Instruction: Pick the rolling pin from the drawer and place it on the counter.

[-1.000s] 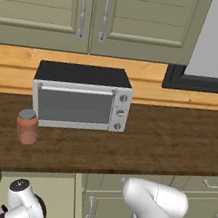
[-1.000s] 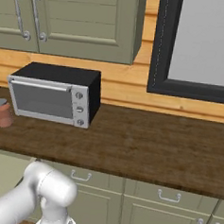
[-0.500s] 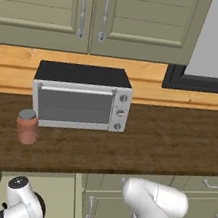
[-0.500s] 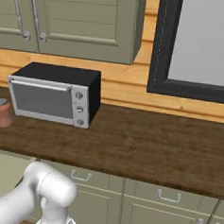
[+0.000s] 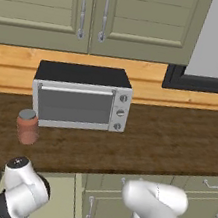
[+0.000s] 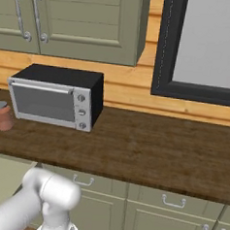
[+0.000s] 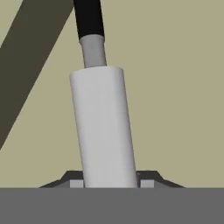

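In the hand view the off-white rolling pin runs up from between my two dark fingertips, its black handle at the top. My gripper is shut on the rolling pin, one finger tight against each side of the barrel. Behind it lies the pale interior of the drawer, crossed by a dark diagonal band at the upper left. The dark brown wood-grain counter spans both base views above my arm, which reaches down below the counter's front edge.
A silver and black toaster oven stands on the counter at the left. A small reddish jar sits beside it. Sage-green cabinets hang above, and narrow drawers with silver handles run below the counter. A dark-framed window is at the right.
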Controlling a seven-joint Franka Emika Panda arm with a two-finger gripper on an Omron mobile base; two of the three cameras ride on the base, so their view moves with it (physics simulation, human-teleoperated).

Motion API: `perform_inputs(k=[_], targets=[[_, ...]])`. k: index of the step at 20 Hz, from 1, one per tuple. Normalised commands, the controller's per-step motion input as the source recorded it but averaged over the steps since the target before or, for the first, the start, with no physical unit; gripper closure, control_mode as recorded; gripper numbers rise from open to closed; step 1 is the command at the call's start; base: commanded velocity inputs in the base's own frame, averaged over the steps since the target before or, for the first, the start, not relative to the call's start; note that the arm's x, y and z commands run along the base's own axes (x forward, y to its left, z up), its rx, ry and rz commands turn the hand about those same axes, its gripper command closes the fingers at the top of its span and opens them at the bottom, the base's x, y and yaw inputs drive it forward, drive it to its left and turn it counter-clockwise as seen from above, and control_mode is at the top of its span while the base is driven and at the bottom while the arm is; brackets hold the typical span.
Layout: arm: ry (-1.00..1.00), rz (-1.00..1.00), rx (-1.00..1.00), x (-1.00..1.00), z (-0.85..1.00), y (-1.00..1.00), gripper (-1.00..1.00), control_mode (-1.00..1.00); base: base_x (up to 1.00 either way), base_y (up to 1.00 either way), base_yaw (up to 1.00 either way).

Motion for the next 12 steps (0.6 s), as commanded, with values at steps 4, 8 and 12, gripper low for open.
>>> perform_inputs(k=[4, 8, 12], targets=[[0.00, -0.18, 0.02, 0.04, 1.00, -0.72, 1.00, -1.00, 0.00, 0.00, 0.00], [0.01, -0.25, 0.05, 0.25, 1.00, -0.96, 1.00, -1.00, 0.00, 0.00, 0.00], [0.00, -0.26, 0.04, 0.43, 1.00, -0.99, 1.00, -1.00, 0.00, 0.00, 0.00]])
